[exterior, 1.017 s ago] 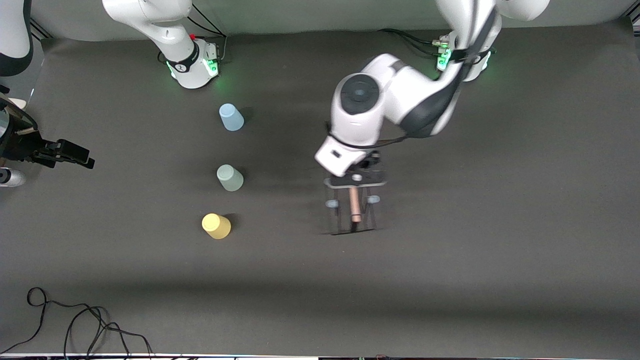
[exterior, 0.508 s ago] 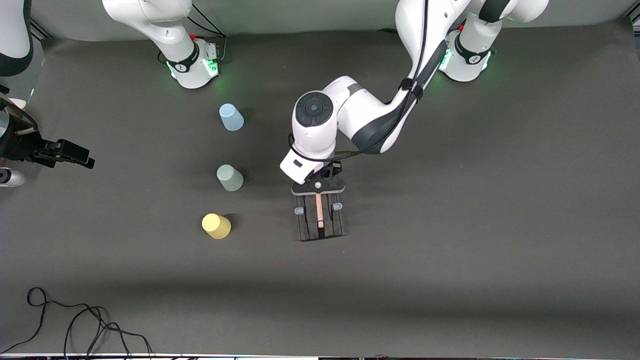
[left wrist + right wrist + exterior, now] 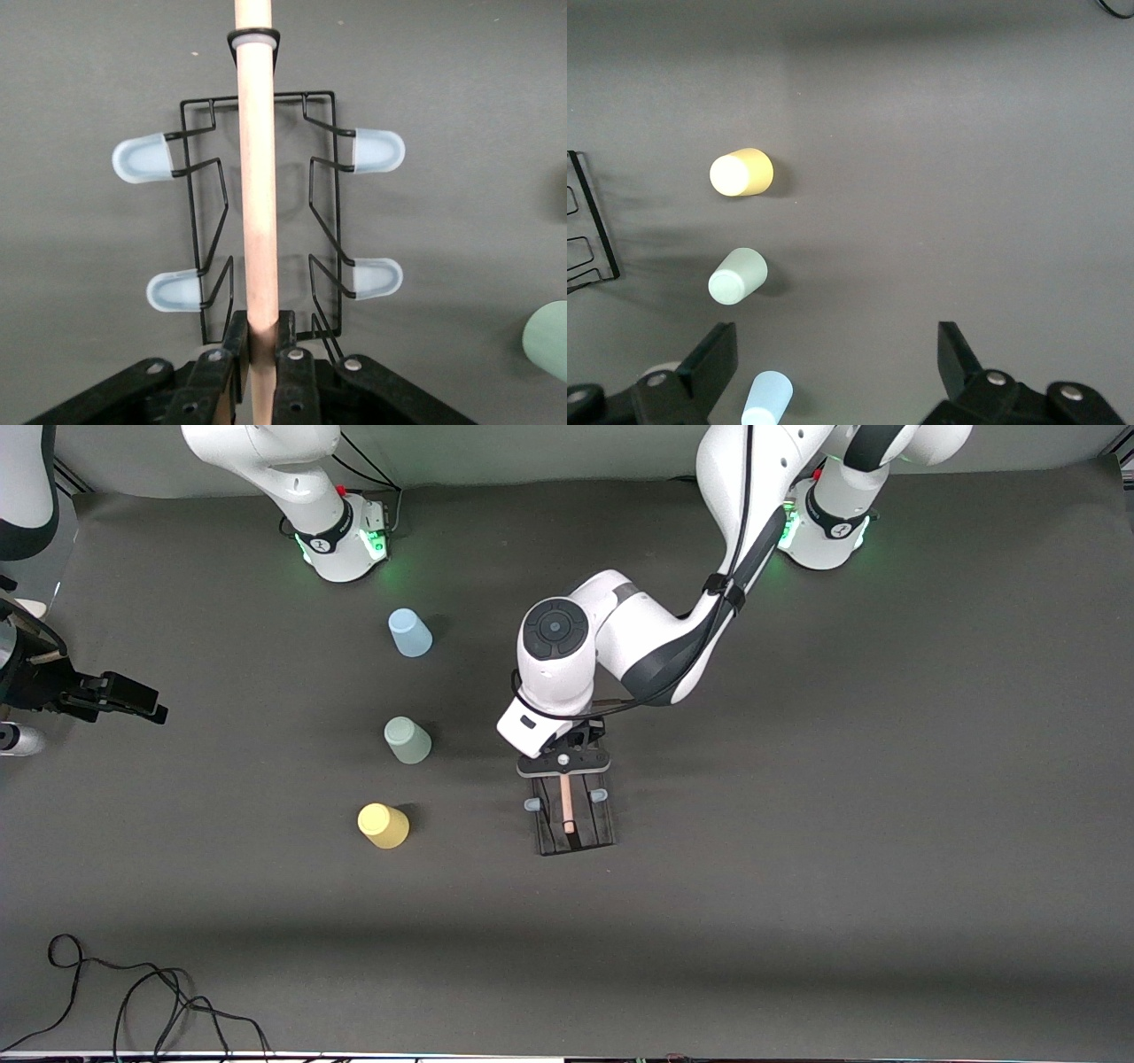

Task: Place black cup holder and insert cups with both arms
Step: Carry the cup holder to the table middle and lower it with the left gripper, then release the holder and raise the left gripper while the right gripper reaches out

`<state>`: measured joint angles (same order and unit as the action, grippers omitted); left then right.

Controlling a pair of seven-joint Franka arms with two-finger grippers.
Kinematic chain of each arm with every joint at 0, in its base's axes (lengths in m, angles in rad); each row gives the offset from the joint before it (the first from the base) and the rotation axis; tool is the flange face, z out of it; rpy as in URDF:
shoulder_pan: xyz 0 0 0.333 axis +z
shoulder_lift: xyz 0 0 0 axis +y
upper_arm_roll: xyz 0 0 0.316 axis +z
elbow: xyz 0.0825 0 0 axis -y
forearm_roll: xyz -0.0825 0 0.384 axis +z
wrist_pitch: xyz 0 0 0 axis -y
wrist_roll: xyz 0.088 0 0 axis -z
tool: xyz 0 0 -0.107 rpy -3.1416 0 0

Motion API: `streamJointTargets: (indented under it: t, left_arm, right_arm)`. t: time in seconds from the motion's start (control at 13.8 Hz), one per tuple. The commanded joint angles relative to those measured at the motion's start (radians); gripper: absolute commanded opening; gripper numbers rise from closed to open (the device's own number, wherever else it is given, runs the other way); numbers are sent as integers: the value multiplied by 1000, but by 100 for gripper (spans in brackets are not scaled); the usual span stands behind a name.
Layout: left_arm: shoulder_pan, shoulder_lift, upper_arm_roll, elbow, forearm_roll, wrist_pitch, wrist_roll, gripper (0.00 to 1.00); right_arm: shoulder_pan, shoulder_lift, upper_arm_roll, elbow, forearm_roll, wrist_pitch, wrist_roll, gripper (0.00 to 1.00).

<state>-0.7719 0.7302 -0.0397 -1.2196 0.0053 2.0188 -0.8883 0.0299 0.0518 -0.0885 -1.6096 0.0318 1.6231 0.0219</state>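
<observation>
Mid-table, left gripper (image 3: pixel 258 354) clamps holder's wooden handle (image 3: pixel 257 177).

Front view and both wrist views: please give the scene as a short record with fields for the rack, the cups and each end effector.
rack: black cup holder on the table, its wooden rod handle clamped by the left end effector
left end effector: shut on the handle, at its top end
right end effector: open, over the table's edge at the right arm's end; that arm waits
cups: light blue cup, grey-green cup, yellow cup stand upside down in a row beside the rack, toward the right arm's end, yellow nearest the front camera
cups on pegs: none
</observation>
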Motion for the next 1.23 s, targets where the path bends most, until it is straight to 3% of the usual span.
streamJointTargets:
  t: [0.0, 0.36, 0.51, 0.58, 0.94, 1.16]
  left_arm:
    - [-27, 26, 12, 34, 10, 14, -5, 0]
    - [-30, 34, 12, 34, 7, 14, -9, 0]
    - [-27, 32, 12, 34, 5, 14, -8, 50]
    - [-27, 26, 12, 37, 7, 12, -14, 99]
    - [5, -50, 24, 89, 4, -156, -9, 100]
    - [77, -133, 21, 100, 10, -287, 61, 100]
  right_arm:
    - [7, -20, 1, -12, -10, -5, 50, 100]
    - [53, -6, 6, -9, -1, -2, 202, 100]
    - [70, 2, 7, -10, 42, 1, 255, 100]
    - [100, 6, 7, -12, 46, 6, 298, 100]
    - [200, 26, 6, -45, 56, 90, 539, 100]
    - [254, 26, 6, -128, 56, 159, 576, 100]
